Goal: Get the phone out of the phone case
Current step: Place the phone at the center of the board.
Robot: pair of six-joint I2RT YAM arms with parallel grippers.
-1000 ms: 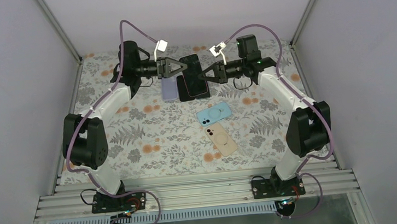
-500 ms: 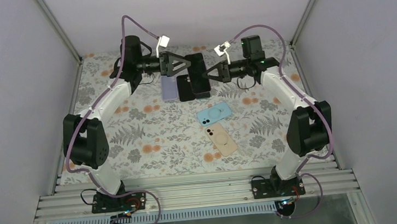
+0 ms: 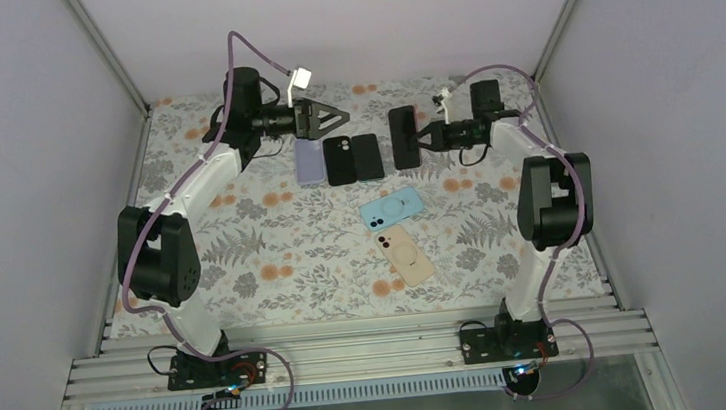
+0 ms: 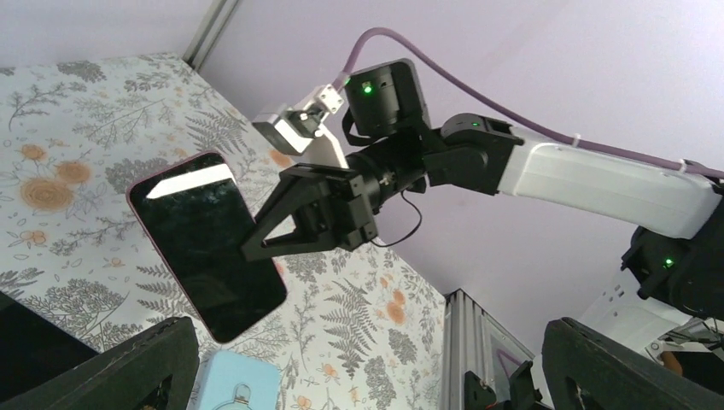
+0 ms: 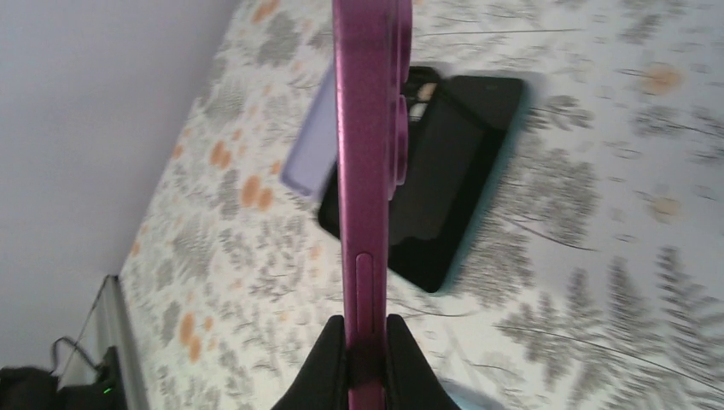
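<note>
- The right gripper [image 3: 420, 140] is pinching the phone [image 3: 403, 138] at one long edge, with its fingers pressing on the front and back.
- The phone is hanging in the air over the table's [image 3: 274, 264] far side. Its dark screen is facing the left arm and its magenta rim is showing.
- The left gripper [image 3: 331, 118] is hovering with its fingers spread wide, gripping nothing.
- Two black slabs [image 3: 353, 159] are lying side by side beside a purple slab [image 3: 310, 162], apart from the phone. Which one is the case I cannot tell.
- A blue case [image 3: 391, 208] and a beige case [image 3: 406, 254] are lying nearer the bases.
</note>
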